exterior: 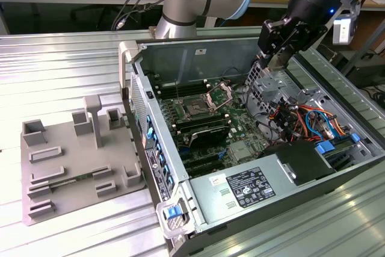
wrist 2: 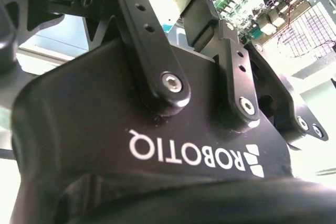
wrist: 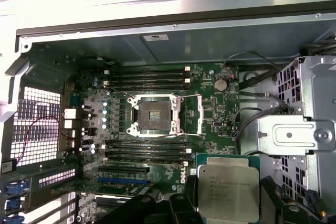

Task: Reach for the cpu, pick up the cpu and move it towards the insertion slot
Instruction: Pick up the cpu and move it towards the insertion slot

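Aloft now: gripper [exterior: 275, 58] hangs high over the open case [exterior: 133, 58], toward the exterior view's right, well apart from the socket [exterior: 195, 109].

- Cpu [wrist: 228, 190] sits between two dark fingers [wrist: 271, 200] in the first wrist view. Each flanks an opposite edge, so I judge the hand closed on the chip by its rim. Edge contact itself is partly hidden.
- Likely reason for the edge hold: it leaves the metal top and the underside untouched, and keeps the chip level for a flat drop-in.
- Chip lies flat, shiny top facing the wrist camera, a thin green rim showing along one side.
- Nearly square, so no real long axis. Its edges run about parallel to the frame of the socket [wrist: 155, 115], with no evident twist between them.
- Socket bracket is swung open to one side and the dark centre is bare, ready to receive. Memory slots [wrist: 149, 76] run on both sides of it.
- Chip is off to the side of the socket, nearer the drive cage [wrist: 294, 135], not over the opening yet.
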You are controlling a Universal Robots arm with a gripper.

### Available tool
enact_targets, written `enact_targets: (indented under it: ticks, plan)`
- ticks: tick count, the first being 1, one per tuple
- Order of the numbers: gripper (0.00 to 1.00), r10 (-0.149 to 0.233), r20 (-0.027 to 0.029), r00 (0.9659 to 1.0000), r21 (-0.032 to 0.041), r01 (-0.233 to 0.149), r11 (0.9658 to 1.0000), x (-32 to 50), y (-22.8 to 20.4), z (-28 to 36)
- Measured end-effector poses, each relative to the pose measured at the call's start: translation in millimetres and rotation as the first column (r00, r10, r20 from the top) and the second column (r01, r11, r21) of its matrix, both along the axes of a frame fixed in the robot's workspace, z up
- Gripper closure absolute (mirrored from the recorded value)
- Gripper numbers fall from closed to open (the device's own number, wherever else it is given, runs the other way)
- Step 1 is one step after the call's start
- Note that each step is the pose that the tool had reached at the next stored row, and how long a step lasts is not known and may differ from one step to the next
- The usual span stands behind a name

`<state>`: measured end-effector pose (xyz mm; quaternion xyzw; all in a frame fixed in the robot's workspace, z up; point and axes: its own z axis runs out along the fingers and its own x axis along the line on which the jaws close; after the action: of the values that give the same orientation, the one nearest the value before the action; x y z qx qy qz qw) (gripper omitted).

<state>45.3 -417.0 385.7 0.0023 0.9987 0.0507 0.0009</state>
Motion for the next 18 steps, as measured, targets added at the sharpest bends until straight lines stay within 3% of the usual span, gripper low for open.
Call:
enact_targets:
  ticks: [18]
  plan:
    - [0.45,0.0,0.0,1.0,0.0,0.0,1.0,8.8,0.0,-1.3]
